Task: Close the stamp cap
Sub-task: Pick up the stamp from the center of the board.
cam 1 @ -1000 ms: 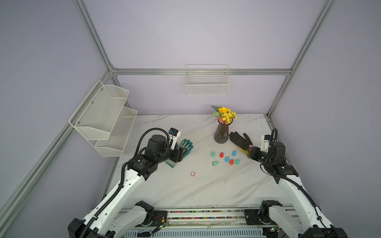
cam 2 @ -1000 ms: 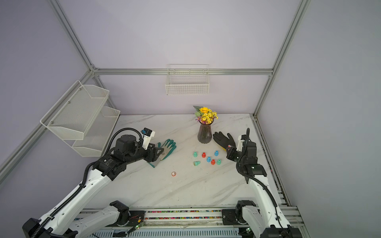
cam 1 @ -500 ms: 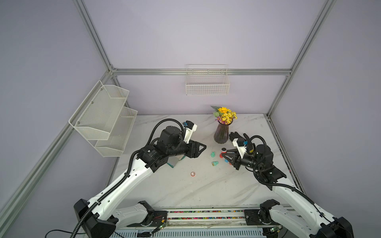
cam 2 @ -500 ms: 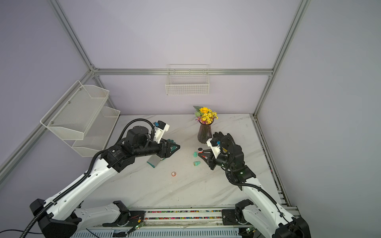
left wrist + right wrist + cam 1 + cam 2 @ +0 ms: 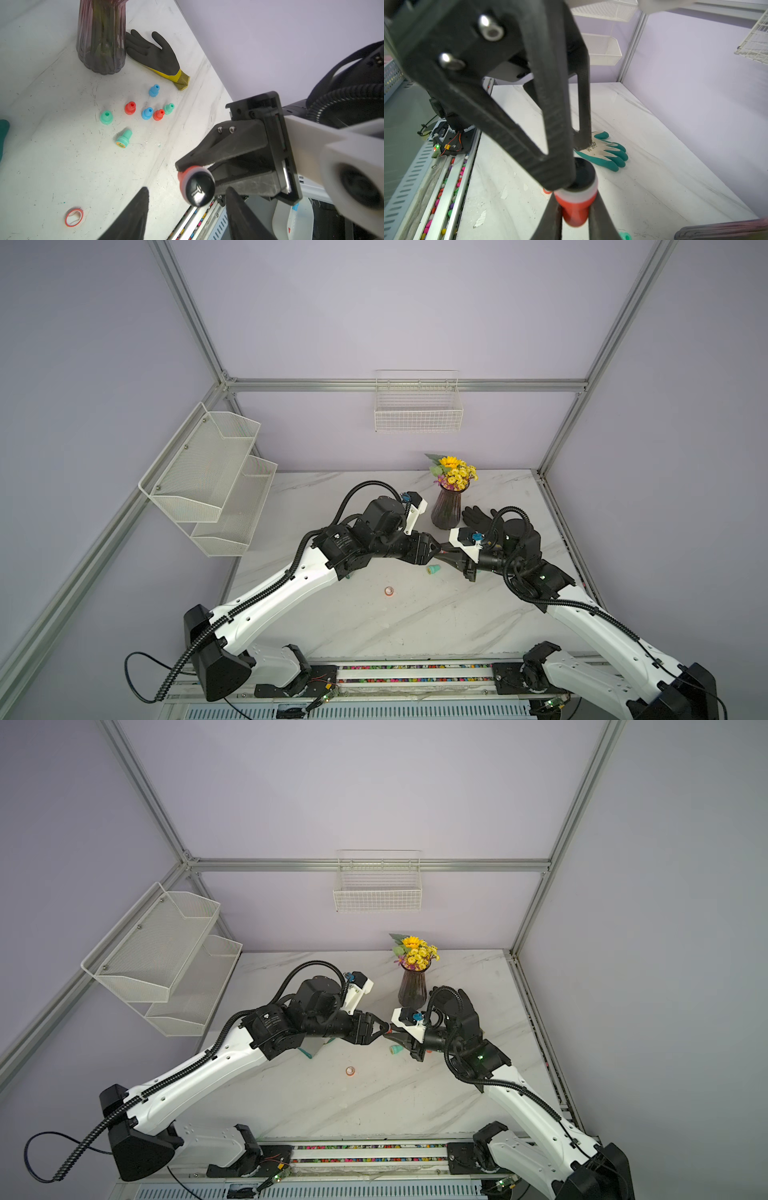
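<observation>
Vase (image 5: 446,508) of yellow flowers at one o'clock on the table (image 5: 374,626); black glove (image 5: 473,515) just beside it, at three o'clock; wire basket (image 5: 417,414) hangs at twelve.

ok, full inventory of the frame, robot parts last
red stamp: 1, red with black end, in right claw
small stamps: 7, three green, two red, two blue, on table near vase; one green tipped
ring: 1, red, flat on table
vase: 1, dark purple, yellow flowers, back of table
black glove: 1, yellow cuff, beside vase
green glove: 1, green and white, table's left side
wire basket: 1, white, back wall
mesh shelf: 1, white, two tiers, left wall
table: 1, white marble
left claw: 1, black, open, at stamp's black end
right claw: 1, black, shut on red stamp
</observation>
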`<control>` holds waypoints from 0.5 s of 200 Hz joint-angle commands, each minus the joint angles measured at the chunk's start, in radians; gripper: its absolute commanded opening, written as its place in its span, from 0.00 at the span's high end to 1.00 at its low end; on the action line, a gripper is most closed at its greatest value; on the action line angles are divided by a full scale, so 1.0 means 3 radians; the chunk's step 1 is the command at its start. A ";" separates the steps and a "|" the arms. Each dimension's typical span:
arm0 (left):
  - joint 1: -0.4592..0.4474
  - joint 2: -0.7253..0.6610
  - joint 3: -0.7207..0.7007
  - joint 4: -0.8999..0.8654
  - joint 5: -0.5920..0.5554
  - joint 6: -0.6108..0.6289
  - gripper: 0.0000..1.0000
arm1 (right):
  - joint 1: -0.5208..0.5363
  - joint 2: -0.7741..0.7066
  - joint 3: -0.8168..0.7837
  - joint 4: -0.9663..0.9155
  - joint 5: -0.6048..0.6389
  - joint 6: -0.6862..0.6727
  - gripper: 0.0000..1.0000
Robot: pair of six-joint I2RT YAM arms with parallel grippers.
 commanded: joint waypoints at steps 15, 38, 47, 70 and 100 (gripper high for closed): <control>-0.0053 0.0108 0.0205 0.0021 -0.0045 -0.0162 0.44 | 0.0087 -0.0022 0.0138 -0.0275 0.0120 -0.0372 1.00; -0.0077 0.0121 0.0247 -0.0003 -0.0022 -0.0176 0.50 | 0.0104 -0.0040 0.0157 -0.0256 0.0248 -0.0339 1.00; -0.0081 0.0237 0.0253 -0.0021 -0.0016 -0.0180 0.52 | 0.0108 -0.0049 0.0166 -0.0241 0.0302 -0.0314 1.00; -0.0080 0.0263 0.0266 -0.0068 -0.0007 -0.0185 0.58 | 0.0110 -0.0084 0.0171 -0.0223 0.0369 -0.0297 1.00; -0.0080 0.0271 0.0278 -0.0109 -0.0013 -0.0184 0.66 | 0.0115 -0.0136 0.0176 -0.0192 0.0452 -0.0263 1.00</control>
